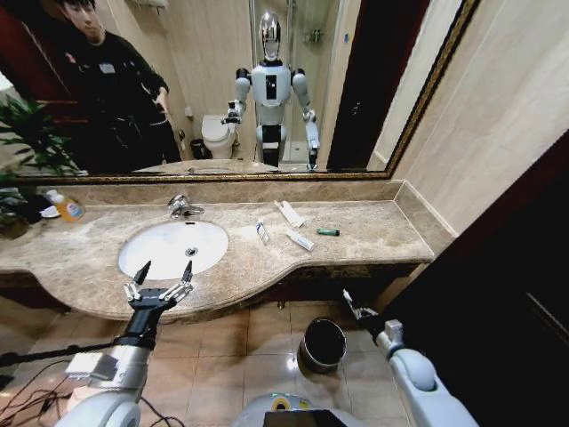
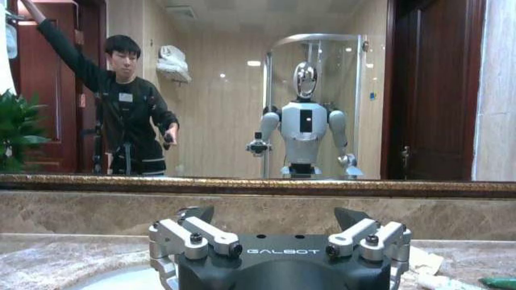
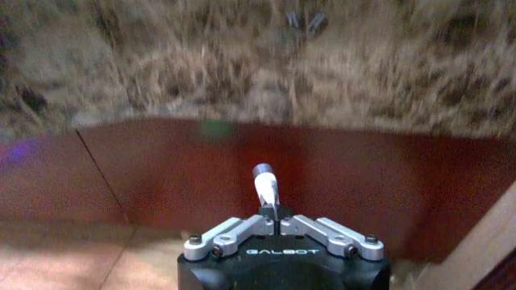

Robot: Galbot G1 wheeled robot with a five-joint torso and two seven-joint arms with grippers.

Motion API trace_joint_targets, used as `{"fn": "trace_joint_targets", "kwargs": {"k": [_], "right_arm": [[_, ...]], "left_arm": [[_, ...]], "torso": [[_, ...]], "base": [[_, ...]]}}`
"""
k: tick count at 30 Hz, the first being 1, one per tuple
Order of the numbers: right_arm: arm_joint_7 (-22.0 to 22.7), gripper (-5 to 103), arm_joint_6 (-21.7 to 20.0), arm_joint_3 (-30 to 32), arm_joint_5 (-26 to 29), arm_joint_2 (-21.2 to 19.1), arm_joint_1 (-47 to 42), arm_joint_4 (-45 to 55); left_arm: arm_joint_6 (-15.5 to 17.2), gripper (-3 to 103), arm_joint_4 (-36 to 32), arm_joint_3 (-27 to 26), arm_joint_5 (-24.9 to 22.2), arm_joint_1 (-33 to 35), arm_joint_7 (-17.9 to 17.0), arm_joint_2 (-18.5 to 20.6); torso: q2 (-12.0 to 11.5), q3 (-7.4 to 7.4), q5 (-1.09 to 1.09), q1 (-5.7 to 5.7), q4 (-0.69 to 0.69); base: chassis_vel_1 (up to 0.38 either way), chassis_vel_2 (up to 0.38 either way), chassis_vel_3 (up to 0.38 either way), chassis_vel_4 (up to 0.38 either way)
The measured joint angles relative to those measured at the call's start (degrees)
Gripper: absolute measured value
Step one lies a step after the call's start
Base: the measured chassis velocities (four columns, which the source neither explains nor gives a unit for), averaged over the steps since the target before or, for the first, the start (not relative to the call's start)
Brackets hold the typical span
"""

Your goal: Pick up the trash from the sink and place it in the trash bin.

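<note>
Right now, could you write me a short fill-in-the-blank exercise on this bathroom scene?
1. The left gripper, near the sink, has its fingers ____.
2. The right gripper is shut on a small white ____.
3. The trash bin stands on the ____.
4. The small green tube lies on the ____.

Missing words: open; tube; floor; countertop

A wide mirror (image 1: 222,80) in a dark gilt frame covers the wall above the counter, reflecting a toilet (image 1: 216,135), a glass shower stall (image 2: 318,103) and a dark wooden door (image 2: 431,90). Beige tiled walls (image 1: 507,116) meet at the corner. The floor (image 1: 240,356) is glossy tan tile. A green plant (image 1: 31,133) stands at the counter's left end.
</note>
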Motion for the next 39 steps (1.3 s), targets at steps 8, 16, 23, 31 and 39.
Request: {"fn": "trace_joint_targets", "kwargs": {"k": [8,16,23,31,39], "right_arm": [[-0.98,0,4.64,-0.4,-4.12,3.1,4.32,-11.84],[-2.43,0,6.35,-1.17,-8.19,6.62,6.33,-17.17],[-3.16,0,9.46,-1.47,-10.23,8.8,6.94,-19.74],[-3.36,0,9.68,-1.59,-10.38,10.02,7.87,-20.56],[-3.56,7,9.95,-1.81,-10.31,9.84,7.77,-20.44]], "left_arm": [[0.0,100,0.0,0.0,0.0,0.0,0.0,0.0],[0.0,100,0.0,0.0,0.0,0.0,0.0,0.0],[0.0,100,0.0,0.0,0.0,0.0,0.0,0.0],[0.0,100,0.0,0.0,0.0,0.0,0.0,0.0],[0.0,100,0.0,0.0,0.0,0.0,0.0,0.0]], "torso": [[0.0,0.0,0.01,0.0,0.01],[0.0,0.0,0.01,0.0,0.01],[0.0,0.0,0.0,0.0,0.0],[0.0,0.0,0.01,0.0,0.0],[0.0,0.0,0.01,0.0,0.0]], "base": [[0.0,0.0,0.0,0.0],[0.0,0.0,0.0,0.0],[0.0,0.0,0.0,0.0],[0.0,0.0,0.0,0.0],[0.0,0.0,0.0,0.0]]}}
